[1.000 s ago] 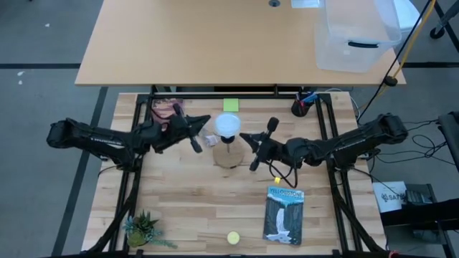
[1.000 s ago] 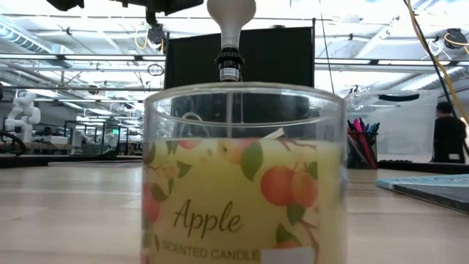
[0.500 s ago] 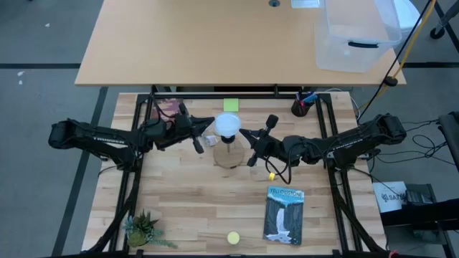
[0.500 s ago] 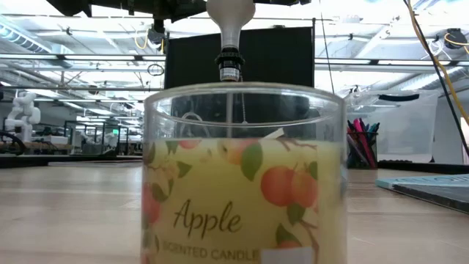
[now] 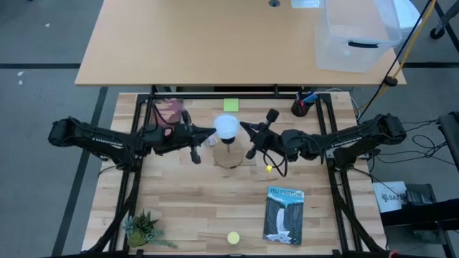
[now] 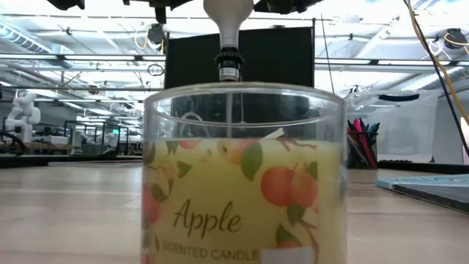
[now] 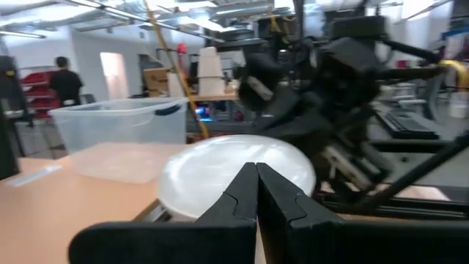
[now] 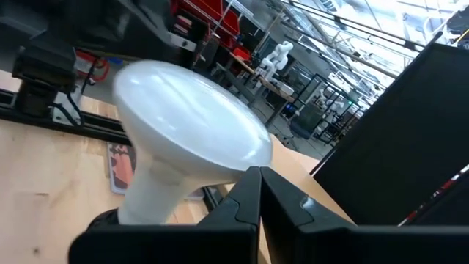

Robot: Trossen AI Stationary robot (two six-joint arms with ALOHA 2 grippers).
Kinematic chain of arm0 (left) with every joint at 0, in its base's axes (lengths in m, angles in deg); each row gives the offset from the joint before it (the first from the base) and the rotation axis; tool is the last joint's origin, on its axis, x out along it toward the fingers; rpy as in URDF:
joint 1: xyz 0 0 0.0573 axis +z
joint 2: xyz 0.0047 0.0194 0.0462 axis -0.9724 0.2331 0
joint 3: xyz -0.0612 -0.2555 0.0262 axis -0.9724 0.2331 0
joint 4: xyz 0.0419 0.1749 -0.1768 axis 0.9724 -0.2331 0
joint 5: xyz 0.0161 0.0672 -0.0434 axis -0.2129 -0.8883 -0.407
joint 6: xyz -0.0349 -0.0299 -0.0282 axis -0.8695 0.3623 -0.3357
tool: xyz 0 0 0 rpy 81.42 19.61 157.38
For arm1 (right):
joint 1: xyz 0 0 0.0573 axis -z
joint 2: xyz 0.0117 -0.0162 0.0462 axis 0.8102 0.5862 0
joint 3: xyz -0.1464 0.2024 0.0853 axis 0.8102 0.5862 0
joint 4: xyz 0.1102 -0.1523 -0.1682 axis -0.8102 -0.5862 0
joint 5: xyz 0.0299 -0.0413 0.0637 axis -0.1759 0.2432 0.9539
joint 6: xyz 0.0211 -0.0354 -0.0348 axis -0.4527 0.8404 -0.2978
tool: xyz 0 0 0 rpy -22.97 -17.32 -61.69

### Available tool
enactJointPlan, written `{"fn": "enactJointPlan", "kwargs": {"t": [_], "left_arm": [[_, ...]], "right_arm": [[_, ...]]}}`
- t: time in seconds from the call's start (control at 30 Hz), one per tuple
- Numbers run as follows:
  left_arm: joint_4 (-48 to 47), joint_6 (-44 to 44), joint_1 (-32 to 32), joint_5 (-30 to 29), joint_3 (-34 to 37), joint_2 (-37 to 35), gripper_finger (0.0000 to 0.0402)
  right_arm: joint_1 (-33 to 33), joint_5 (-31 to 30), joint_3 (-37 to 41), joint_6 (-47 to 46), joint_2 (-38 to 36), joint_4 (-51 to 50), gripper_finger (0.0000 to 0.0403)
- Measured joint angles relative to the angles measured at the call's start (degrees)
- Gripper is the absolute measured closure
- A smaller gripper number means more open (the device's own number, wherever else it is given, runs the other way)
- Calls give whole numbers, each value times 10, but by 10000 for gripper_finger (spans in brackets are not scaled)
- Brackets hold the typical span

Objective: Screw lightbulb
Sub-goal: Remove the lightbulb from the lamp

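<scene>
The lightbulb stands upright, dome up, its screw base in the socket of the wooden base at mid-table, squarely between the clenched, empty left gripper and right gripper, both about equally near.

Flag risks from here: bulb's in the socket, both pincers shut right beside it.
1. The left pincer and right pincer are both shut and flank the lightbulb; shut tips can turn the dome by pushing opposite ways on its two sides, but could tilt it in the wooden base.
2. The two arms meet close together over the bulb, so they may collide.
3. The candle jar blocks the low view of the base.
</scene>
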Motion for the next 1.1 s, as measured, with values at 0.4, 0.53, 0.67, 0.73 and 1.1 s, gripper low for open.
{"fn": "enactJointPlan", "kwargs": {"t": [0.4,0.53,0.67,0.73,1.1], "left_arm": [[15,64,-35,-9,2,0,401],[34,100,-34,-58,2,-10,401],[32,108,-28,-108,2,-25,401],[34,108,-20,-113,2,-28,401],[-30,37,48,-84,2,-27,401]], "right_arm": [[10,-41,0,12,0,-1,403],[-17,-88,0,30,0,-1,403],[-44,-104,0,34,0,1,403],[-56,-105,0,33,0,1,403],[-83,-45,0,-9,0,4,403]]}}
